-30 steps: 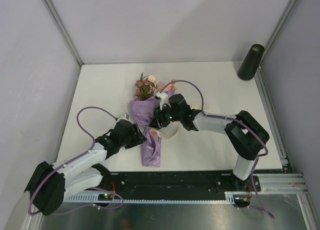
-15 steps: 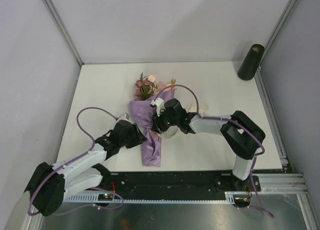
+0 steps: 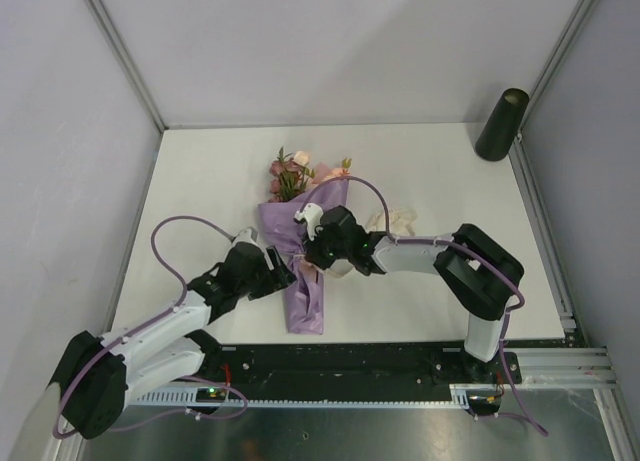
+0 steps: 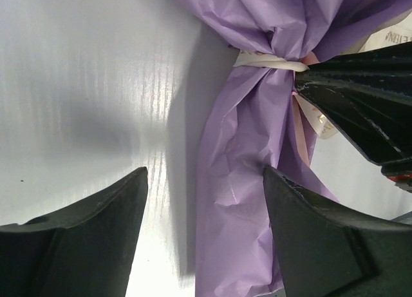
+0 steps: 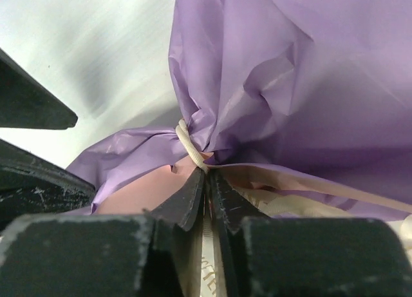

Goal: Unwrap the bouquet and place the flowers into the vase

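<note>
**Fig.: early unwrap stage (top + both wrist views).** The bouquet [image 3: 303,281] lies flat on the bench [image 3: 440,171], its lilac paper cone running between the two pincers.

- **L pincer [image 4: 203,181]:** jaws spread wide, straddling the lower cone just short of the tie. One finger is over the paper, the other over bare bench beside it. Nothing is gripped.
- **R pincer [image 5: 206,174]:** jaws pressed almost together, pinching the cream ribbon [image 5: 188,144] at the band. Pink inner paper touches its tips.
- **Ribbon:** a loose length lies on the bench behind the R pincer, alongside its arm. The band around the cone's waist is tight, paper gathered on both sides of it.
- **Flowers [image 3: 290,173]:** they poke out of the cone's open end, beyond the R pincer's tips, and none is out of the wrap.
- **Vase [image 3: 502,124]:** upright, well apart from both pincers, far off to the R pincer's outer side. Whether anything is inside it can't be told from here.

**Progress (est.):** low. The tie looks partly loosened at most.

**Left to do:**
1. Free the band.
2. Open the paper.
3. Lift the stems out.
4. Carry them across to the vase and insert them.
</note>
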